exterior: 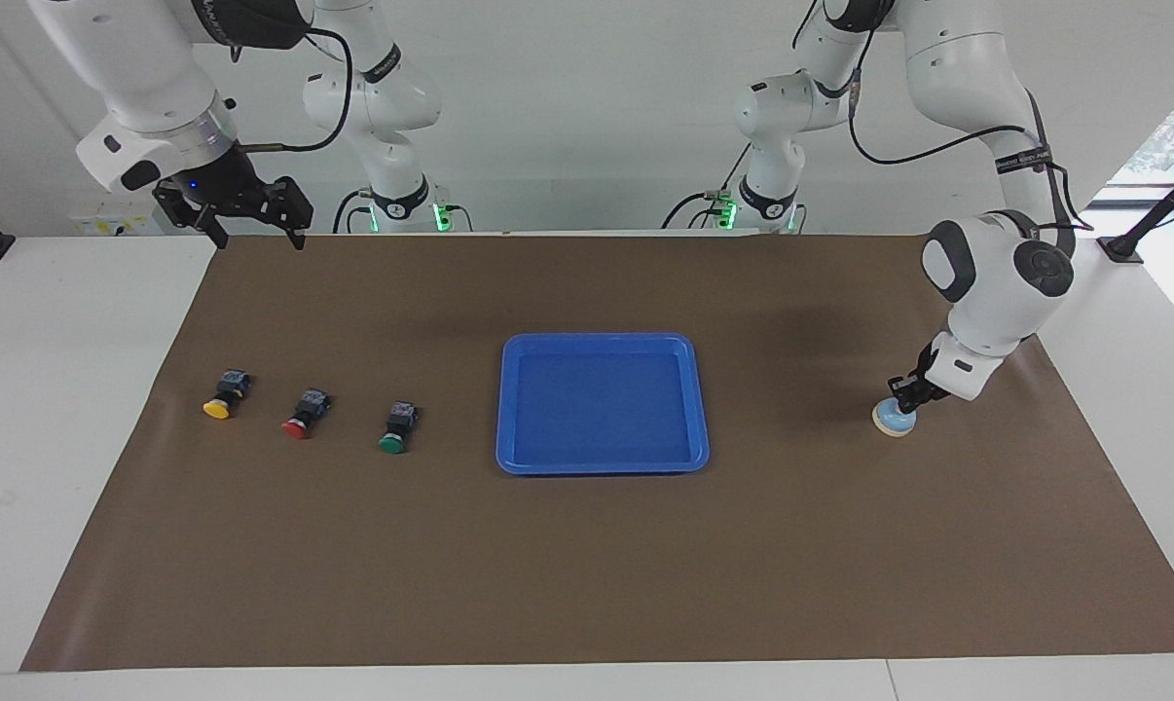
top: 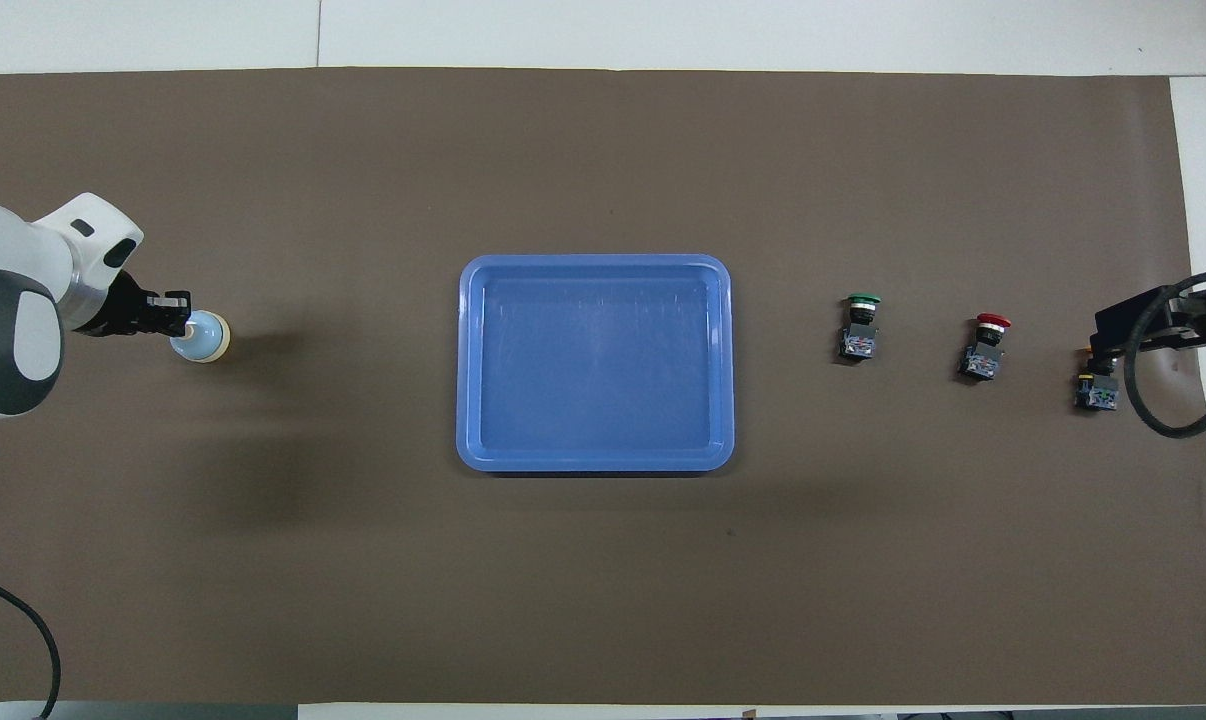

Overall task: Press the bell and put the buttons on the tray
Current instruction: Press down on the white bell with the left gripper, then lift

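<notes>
Bell (exterior: 894,420) near the tabletop's left-arm end sat under the left gripper (exterior: 908,398), fingertips together; an off-centre push could slide it. Right gripper (exterior: 247,226) waited, fingers apart.

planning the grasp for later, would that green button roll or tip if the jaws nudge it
The green button lies on its side on the brown mat, so tipping looks unlikely. Its round cap might let it pivot or roll a little, though the boxy black body should probably stop that. It looks small and rigid, so a nudge would likely slide it rather than bend it.
</notes>
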You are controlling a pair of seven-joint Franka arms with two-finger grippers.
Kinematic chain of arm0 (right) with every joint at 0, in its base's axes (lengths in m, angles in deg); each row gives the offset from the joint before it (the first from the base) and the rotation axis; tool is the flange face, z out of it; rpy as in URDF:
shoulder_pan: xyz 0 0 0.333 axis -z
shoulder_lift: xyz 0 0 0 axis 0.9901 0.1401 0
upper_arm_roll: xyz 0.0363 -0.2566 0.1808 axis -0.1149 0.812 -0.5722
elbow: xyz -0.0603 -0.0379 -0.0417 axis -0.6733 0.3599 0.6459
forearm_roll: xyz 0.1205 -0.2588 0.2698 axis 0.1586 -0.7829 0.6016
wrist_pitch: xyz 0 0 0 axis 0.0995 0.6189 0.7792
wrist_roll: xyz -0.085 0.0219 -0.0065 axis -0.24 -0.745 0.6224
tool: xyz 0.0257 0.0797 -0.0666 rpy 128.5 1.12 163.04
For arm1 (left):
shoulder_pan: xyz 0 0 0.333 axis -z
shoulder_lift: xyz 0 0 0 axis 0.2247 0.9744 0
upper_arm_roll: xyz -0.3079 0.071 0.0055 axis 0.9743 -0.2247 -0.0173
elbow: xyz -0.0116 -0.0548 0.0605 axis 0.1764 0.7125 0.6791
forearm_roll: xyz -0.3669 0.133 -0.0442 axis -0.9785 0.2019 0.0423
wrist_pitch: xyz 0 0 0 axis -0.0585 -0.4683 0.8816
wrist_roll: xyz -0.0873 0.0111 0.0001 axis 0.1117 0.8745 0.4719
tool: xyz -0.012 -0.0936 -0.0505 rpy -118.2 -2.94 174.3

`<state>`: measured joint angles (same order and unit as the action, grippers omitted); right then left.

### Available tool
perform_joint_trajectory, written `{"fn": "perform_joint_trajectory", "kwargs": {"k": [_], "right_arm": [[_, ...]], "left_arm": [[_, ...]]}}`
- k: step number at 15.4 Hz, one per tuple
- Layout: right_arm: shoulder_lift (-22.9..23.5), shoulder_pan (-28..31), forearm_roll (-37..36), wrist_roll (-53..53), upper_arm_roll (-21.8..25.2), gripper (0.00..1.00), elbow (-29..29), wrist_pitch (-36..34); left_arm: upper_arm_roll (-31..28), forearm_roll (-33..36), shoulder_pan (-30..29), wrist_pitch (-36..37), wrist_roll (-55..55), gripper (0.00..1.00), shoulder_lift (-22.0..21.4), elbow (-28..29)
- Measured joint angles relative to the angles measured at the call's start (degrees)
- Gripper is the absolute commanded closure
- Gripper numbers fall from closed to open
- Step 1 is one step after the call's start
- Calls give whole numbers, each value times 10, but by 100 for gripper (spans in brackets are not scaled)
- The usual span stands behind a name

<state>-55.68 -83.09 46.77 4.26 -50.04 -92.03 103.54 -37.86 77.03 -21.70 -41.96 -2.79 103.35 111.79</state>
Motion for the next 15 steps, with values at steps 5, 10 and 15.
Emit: {"fn": "perform_joint_trajectory", "kwargs": {"k": [5, 10, 15], "right_arm": [[0, 0, 0, 0, 0, 0, 0, 0], [0, 0, 0, 1, 0, 0, 0, 0], [-3, -2, 0, 6, -1, 0, -6, -6]], "left_arm": [[1, 0, 0, 38, 0, 51, 0, -24], [7, 0, 23, 221, 5, 0, -27, -146], [9, -5, 48, 324, 19, 0, -95, -177]]}}
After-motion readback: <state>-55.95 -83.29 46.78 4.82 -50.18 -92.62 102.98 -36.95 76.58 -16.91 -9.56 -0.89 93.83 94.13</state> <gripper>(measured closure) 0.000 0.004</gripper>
